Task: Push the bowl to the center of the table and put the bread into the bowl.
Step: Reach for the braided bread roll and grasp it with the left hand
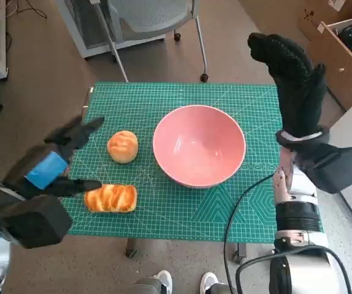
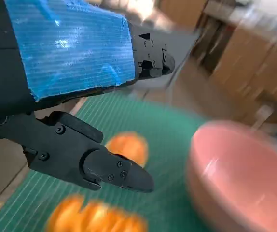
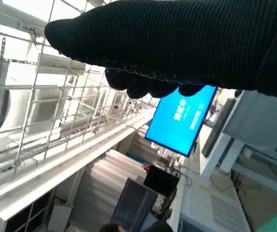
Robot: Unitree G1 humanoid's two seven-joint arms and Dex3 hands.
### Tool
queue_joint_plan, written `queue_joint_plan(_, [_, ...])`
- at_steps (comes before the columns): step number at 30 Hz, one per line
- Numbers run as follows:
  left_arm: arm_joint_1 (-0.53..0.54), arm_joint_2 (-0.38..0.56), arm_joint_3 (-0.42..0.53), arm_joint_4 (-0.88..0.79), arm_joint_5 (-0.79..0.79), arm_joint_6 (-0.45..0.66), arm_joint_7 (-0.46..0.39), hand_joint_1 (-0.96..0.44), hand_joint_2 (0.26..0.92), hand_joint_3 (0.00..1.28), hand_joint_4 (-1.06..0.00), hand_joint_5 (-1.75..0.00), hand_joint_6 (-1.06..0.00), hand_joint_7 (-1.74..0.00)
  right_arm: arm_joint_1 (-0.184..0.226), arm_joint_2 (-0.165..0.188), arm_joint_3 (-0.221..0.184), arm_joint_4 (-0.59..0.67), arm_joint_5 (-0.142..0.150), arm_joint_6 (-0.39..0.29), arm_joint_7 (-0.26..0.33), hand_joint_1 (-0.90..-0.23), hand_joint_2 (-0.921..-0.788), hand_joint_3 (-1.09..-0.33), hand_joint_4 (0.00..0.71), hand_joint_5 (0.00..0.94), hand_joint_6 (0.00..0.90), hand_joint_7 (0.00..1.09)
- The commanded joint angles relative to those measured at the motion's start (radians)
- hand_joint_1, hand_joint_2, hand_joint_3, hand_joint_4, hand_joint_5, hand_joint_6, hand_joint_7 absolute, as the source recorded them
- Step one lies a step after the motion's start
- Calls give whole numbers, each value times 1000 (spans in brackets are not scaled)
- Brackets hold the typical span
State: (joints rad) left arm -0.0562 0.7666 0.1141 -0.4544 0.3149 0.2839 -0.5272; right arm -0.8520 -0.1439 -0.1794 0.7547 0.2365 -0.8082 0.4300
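Note:
A pink bowl [image 1: 199, 144] stands empty near the middle of the green cutting mat [image 1: 237, 208]; the left wrist view shows it blurred [image 2: 240, 179]. A round bun [image 1: 122, 146] lies left of the bowl, seen too in the left wrist view [image 2: 129, 147]. A long braided bread [image 1: 110, 198] lies nearer the front edge, blurred in the left wrist view [image 2: 92, 220]. My left hand [image 1: 56, 160] hovers over the mat's left edge with fingers [image 2: 104, 166] spread, holding nothing. My right hand [image 1: 292, 76] is raised high at the table's right, fingers extended, empty; its glove [image 3: 177, 46] points at the ceiling.
A chair [image 1: 154, 24] stands behind the table. A cardboard box [image 1: 344, 52] sits at the right. A black cable [image 1: 243, 208] runs over the mat's front right. A person's shoes [image 1: 185, 283] show below the front edge. A blue screen [image 3: 182, 118] stands across the room.

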Motion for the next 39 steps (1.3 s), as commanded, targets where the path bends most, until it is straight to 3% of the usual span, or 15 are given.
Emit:
queue_joint_plan(1, [19,30,-32,-34,40,43,-38,-388,802,0,-77,-1,-190,-59,-8,11,6,11,-2,11,-6,-666,-921,-733,211,8,192,287])
queue_joint_plan(26, [48,66,-174,-1,122,95,-157,-391,772,0,-65,0,-231,-11,-19,13,-3,37,46,31,33,-673,-921,-720,202,1,201,260])
queue_joint_plan(39, [16,63,-264,116,193,34,-142,-401,765,0,-58,0,-227,-2,-15,17,-10,25,50,43,29,-663,-921,-716,213,5,215,252])
